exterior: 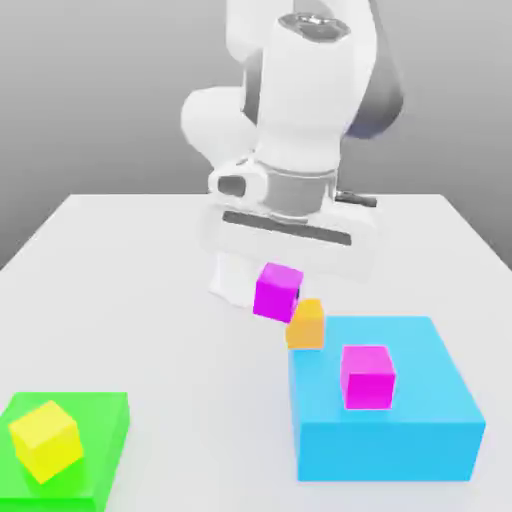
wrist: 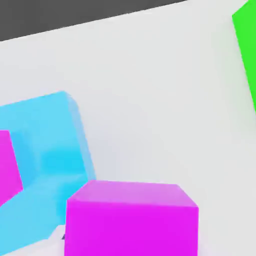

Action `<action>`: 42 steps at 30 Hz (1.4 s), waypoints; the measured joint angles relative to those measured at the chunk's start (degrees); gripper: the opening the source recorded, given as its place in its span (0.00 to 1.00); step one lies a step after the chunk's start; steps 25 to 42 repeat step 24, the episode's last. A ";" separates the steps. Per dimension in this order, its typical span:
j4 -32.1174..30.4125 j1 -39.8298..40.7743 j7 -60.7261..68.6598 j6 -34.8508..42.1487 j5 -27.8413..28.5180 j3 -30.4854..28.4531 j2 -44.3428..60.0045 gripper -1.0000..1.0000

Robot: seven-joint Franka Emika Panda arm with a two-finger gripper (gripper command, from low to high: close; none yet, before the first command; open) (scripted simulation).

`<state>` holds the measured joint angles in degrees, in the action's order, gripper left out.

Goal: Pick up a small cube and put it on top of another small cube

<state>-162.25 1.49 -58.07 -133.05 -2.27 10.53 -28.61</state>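
Exterior view, lower left of the frame: a yellow cube (exterior: 45,438) sits tilted on a flat green block (exterior: 95,415). Near the centre, the small magenta cube (exterior: 277,291) hangs just under the white arm's gripper (exterior: 282,262), above the white bench (exterior: 150,300); whether the fingers clamp it I cannot tell. Touching its lower right corner is the orange cube (exterior: 306,324), tilted at the back left edge of the big blue block (exterior: 420,440). A second magenta cube (exterior: 367,376) rests on that block's top, toward the front.

Hand view: the magenta cube (wrist: 132,220) looms close, the blue block (wrist: 47,145) beside it.
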 joint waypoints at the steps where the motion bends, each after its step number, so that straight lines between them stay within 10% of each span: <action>1: -1.14 -1.44 2.59 0.76 -0.75 -0.63 -2.04 0.00; 11: -9.89 -7.93 13.98 -9.80 -4.45 -2.57 -0.73 0.00; 12: -10.22 -7.89 14.01 -11.04 -4.52 -2.44 0.17 1.00; 42: -7.21 -7.79 13.88 0.22 -3.87 -3.00 -8.08 1.00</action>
